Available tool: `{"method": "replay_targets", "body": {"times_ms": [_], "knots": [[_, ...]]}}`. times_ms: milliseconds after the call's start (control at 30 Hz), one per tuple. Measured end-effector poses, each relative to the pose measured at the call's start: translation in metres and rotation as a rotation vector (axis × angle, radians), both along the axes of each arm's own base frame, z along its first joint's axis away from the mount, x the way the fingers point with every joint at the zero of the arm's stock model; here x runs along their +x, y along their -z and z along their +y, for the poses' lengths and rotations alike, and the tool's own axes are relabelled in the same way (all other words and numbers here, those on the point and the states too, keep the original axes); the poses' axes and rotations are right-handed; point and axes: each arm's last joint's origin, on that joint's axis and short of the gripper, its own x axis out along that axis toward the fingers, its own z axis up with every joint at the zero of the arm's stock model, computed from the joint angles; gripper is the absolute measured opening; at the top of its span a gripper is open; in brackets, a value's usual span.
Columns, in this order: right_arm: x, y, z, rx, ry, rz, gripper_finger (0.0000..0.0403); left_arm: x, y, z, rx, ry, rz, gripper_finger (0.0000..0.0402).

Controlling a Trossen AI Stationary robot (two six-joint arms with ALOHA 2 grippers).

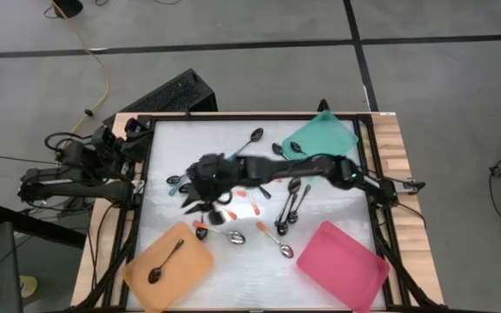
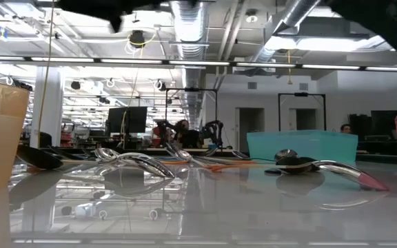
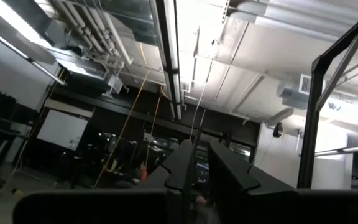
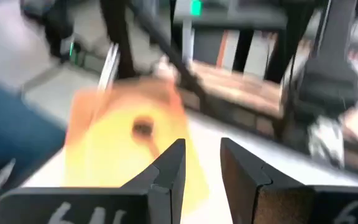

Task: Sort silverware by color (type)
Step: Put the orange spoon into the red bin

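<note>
right gripper (image 1: 200,187) reaching across the table, over the side nearer the folded left arm. its jaws stand apart with an empty gap between them; nothing is grasped. in the right wrist view the two fingers (image 4: 166,165) frame the orange tray (image 1: 170,265), which lies ahead of and below the jaws, with one spoon (image 1: 165,261) already on it. that spoon lies bowl farthest from the jaws and handle running back toward them.

the unsorted silverware lies mostly behind and to the sides of the jaws: orange-handled spoons (image 1: 242,193) just beside the wrist, a cluster of silver spoons (image 1: 292,202) farther back along the forearm, two more (image 1: 236,236) between the jaws and the pink tray (image 1: 344,263), and others toward the teal tray (image 1: 324,136). long axes are mixed; the orange handles run roughly across the line of the forearm.

left gripper (image 3: 194,168) moving at the table edge, pointed up toward the ceiling, fingers nearly together on nothing, well apart from all spoons. the right arm is plainly the nearer one; judged from this, the coming pick means turning the jaws back toward the pile.
</note>
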Motion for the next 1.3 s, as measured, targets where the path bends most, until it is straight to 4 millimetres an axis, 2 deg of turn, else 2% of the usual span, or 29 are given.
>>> {"method": "replay_targets", "body": {"times_ms": [100,233,367,533,733,867,1000,1167,1300], "knots": [[-0.033,-0.021,-0.009,-0.106,0.039,0.177,0.0112,0.0,0.006,0.001,-0.019,-0.021,0.067,0.0038],[-0.071,-0.036,-0.012,-0.254,0.145,0.397,0.0112,0.003,0.021,0.004,-0.079,-0.114,0.237,0.004],[-0.095,-0.043,-0.005,-0.251,0.17,0.554,0.0112,0.009,0.04,0.007,-0.16,-0.195,0.417,0.0045],[-0.119,-0.035,0.015,-0.255,0.154,0.805,0.0112,0.023,0.06,0.009,-0.229,-0.223,0.607,0.0058],[-0.143,-0.017,0.053,-0.273,0.15,1.008,0.0112,0.044,0.069,0.01,-0.247,-0.228,0.691,0.0071],[-0.172,-0.008,0.078,-0.293,0.167,1.049,0.0112,0.059,0.077,0.011,-0.141,-0.247,0.788,0.0071],[-0.211,0.0,0.093,-0.283,0.307,0.985,0.0112,0.075,0.083,0.01,-0.096,-0.21,0.836,0.0071],[-0.249,0.005,0.101,-0.149,0.462,0.783,0.0112,0.095,0.086,0.008,-0.034,-0.076,0.811,0.0071],[-0.267,0.008,0.1,-0.05,0.497,0.639,0.0112,0.111,0.091,0.004,0.028,0.026,0.849,0.0075]]}}
